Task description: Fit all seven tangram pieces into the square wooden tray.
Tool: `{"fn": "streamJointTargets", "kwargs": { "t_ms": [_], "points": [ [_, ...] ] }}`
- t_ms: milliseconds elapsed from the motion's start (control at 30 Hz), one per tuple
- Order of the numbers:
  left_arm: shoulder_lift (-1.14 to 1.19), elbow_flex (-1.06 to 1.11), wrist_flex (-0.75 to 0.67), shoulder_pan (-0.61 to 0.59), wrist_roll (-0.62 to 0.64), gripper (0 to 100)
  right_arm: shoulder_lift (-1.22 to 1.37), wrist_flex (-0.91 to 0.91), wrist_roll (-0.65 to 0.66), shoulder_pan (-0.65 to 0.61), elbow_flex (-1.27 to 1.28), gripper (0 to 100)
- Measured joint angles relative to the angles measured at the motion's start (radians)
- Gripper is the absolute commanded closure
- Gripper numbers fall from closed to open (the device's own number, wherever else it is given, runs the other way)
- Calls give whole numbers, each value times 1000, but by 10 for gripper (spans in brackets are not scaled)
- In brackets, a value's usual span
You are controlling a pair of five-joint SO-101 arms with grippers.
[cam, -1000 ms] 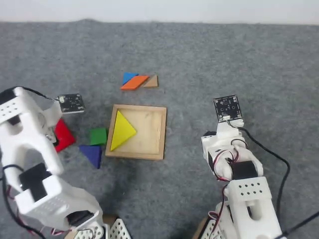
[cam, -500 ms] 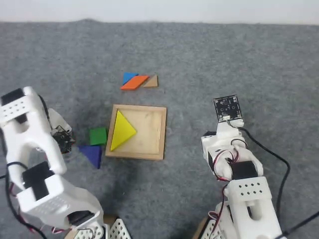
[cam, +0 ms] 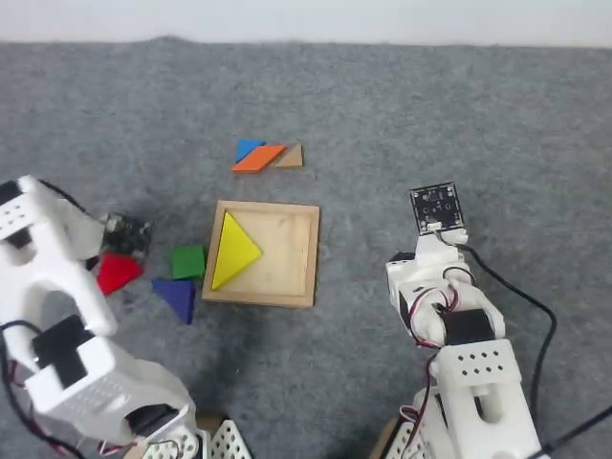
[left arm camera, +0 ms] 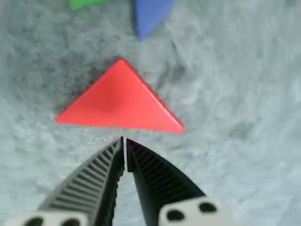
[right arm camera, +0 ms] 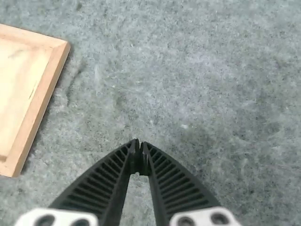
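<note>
The square wooden tray lies mid-table with a large yellow triangle inside it. Left of the tray lie a green square, a dark blue triangle and a red triangle. My left gripper is shut, its tips just short of the red triangle's long edge, holding nothing. Beyond the red piece the green square and blue triangle show. Behind the tray sit a blue piece, an orange parallelogram and a tan triangle. My right gripper is shut over bare carpet beside the tray's corner.
Grey carpet covers the whole table. The left arm's white body stands over the left side, the right arm at the lower right. Open carpet stretches right of the tray and toward the back.
The left arm's wrist turned and shifted a little level with the carpet, so the red triangle, hidden half a second ago, lies uncovered in front of its tips. The right arm kept still.
</note>
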Motion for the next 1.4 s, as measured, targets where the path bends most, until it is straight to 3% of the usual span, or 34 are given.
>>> {"fn": "streamJointTargets", "kwargs": {
  "t_ms": [133, 233, 567, 700, 800, 1133, 1400],
  "points": [
    [0, 2, 49, 0, 198, 990, 0, 0, 0, 0, 0, 990],
    [0, 8, 40, 6, 261, 990, 0, 0, 0, 0, 0, 990],
    [97, 83, -285, 219, 324, 990, 0, 0, 0, 0, 0, 990],
    [253, 18, -373, 216, 391, 990, 0, 0, 0, 0, 0, 990],
    [338, -91, -339, 190, 399, 990, 0, 0, 0, 0, 0, 990],
    [454, -373, 5, 91, 339, 990, 0, 0, 23, 0, 0, 991],
    [466, -388, 61, 5, 331, 990, 0, 0, 28, 0, 0, 991]
  ]
}}
